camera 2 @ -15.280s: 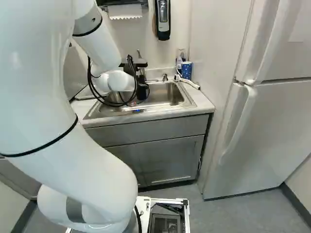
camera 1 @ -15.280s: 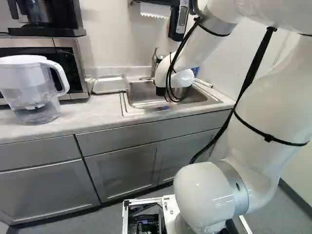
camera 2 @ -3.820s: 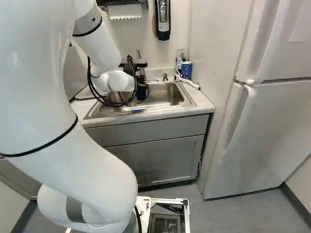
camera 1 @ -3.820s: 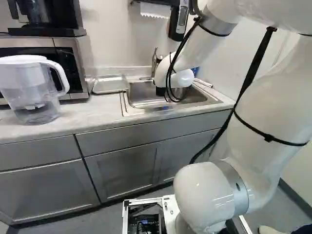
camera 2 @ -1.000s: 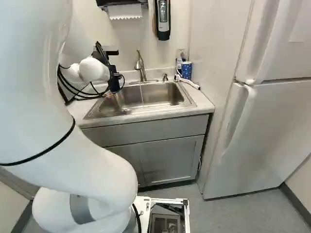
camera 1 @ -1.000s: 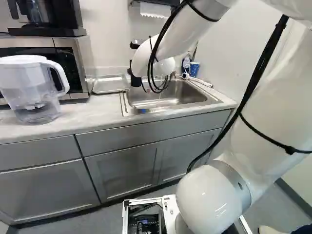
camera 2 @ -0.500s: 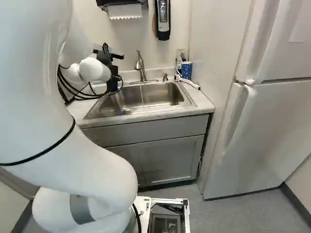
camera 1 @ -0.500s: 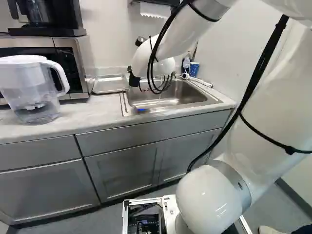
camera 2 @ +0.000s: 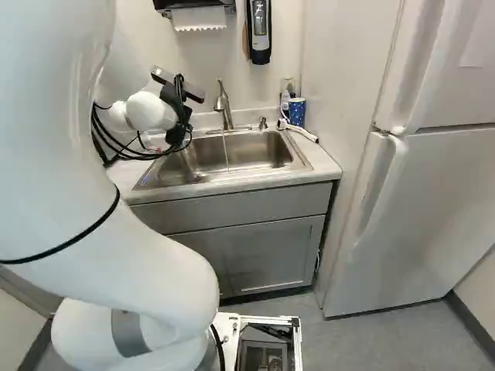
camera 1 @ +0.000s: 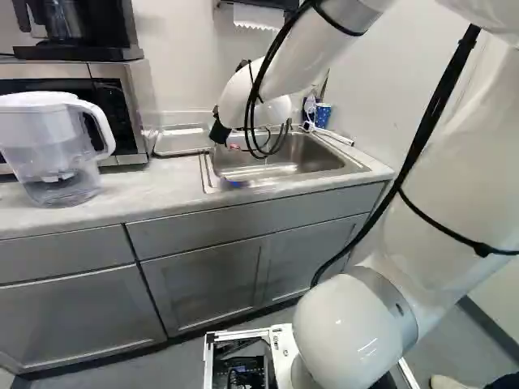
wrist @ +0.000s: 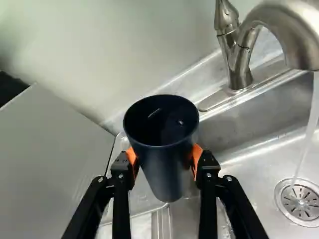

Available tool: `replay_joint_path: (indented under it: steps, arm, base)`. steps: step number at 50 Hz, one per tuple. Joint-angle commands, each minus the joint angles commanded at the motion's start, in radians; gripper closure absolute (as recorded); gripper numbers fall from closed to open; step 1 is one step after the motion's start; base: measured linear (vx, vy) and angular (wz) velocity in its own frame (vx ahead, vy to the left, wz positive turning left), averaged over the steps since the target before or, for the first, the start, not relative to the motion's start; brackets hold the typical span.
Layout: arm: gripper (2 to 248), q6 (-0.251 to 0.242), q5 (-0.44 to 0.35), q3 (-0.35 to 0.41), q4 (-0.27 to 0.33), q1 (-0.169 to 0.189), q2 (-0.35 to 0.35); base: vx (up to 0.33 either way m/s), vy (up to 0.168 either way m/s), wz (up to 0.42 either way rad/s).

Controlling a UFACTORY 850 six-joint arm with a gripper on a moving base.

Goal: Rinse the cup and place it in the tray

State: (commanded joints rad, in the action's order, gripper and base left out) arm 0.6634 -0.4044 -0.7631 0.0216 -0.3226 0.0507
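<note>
Dark cup [wrist: 167, 167] between my fingers [wrist: 206, 169].
They are clamped on it, near the tray [camera 1: 182, 143]; at right, the faucet [camera 2: 224, 104] gives water into the sink [camera 2: 261, 157].

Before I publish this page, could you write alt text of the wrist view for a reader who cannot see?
A robot hand grips a dark cup between its orange pads, rim towards the camera. Beyond the cup lies a partly hidden tray; beside them, water runs from a faucet into a metal sink.
</note>
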Motion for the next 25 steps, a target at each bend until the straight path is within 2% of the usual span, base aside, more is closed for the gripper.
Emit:
replay_joint_path:
  steps: [25]
  arm:
    - [126,0.265,0.0,0.0,0.0,0.0,0.0]
  base:
    - [0.0,0.0,0.0]
